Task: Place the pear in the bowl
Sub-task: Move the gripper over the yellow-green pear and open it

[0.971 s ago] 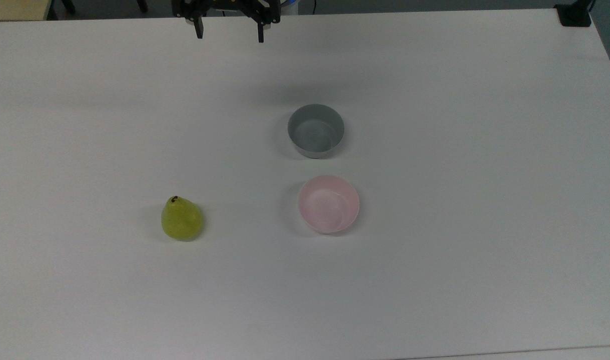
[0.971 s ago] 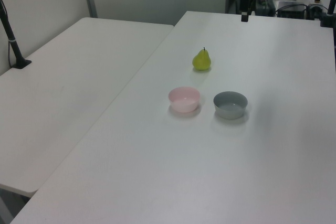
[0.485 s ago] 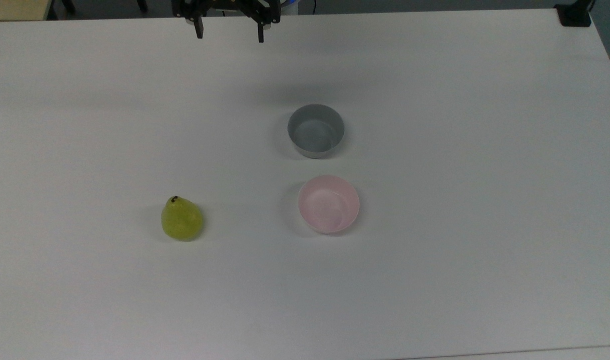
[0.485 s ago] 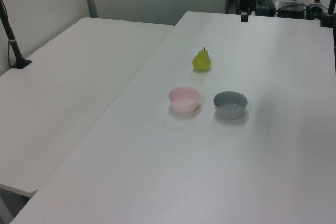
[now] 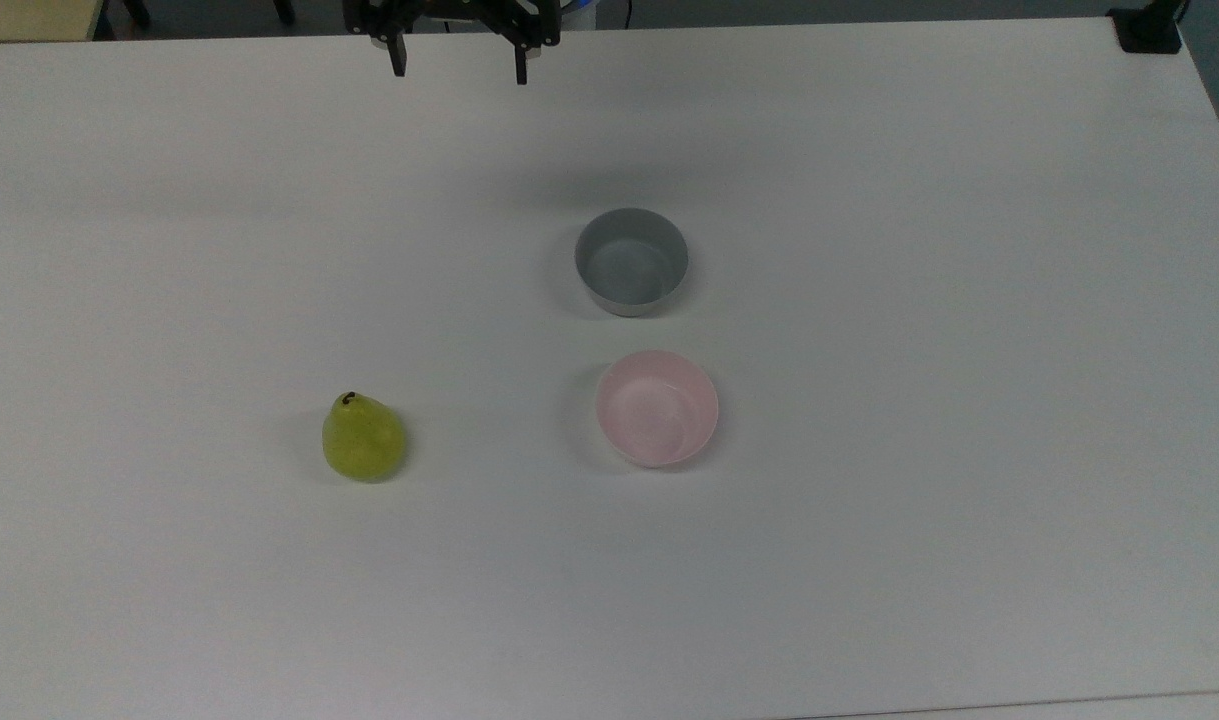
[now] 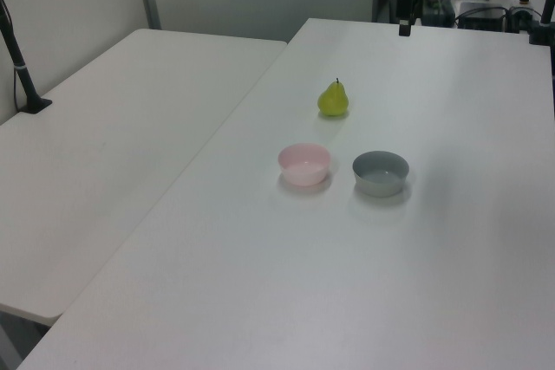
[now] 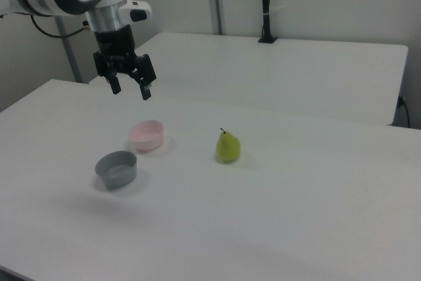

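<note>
The pear (image 5: 363,438) stands upright on the table (image 5: 869,560), at about 9 o'clock from the pink bowl (image 5: 657,407) in the top view and well apart from it. The gripper (image 5: 458,72) hangs high at the table's 12 o'clock edge, fingers spread, holding nothing. Risks: the rounded, tapering pear could slip or tip if pinched near its narrow top. The grey bowl (image 5: 631,260), just beside the pink one at 12 o'clock, could take the pear by mistake. Nothing has visibly changed over the last second.
</note>
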You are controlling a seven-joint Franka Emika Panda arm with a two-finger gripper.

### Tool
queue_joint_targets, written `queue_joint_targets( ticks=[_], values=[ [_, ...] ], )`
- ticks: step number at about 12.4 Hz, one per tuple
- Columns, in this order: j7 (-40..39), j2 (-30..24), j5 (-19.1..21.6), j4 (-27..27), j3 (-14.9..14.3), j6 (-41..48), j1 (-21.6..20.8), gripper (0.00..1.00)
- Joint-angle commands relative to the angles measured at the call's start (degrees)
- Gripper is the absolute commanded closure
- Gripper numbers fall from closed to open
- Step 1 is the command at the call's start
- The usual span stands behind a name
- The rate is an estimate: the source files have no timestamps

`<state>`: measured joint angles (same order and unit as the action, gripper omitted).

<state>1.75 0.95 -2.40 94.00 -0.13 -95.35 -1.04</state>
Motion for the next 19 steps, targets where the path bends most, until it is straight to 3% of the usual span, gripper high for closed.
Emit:
queue_joint_targets(
  ticks=[1, 7, 13, 16, 19],
  values=[
    [0.8, -1.1, 0.6, 0.6, -0.3, 1.5, -0.1, 0.00],
    [0.4, 0.6, 0.5, -0.7, -0.3, 0.4, 0.0, 0.00],
    [0.4, 1.9, 0.5, -0.7, -0.3, -7.6, 1.7, 0.00],
    [0.4, 4.0, 0.3, -0.8, -0.3, -10.5, 1.8, 0.00],
    [0.4, 9.2, -0.6, -5.4, -0.3, -12.7, 3.7, 0.00]
  ],
)
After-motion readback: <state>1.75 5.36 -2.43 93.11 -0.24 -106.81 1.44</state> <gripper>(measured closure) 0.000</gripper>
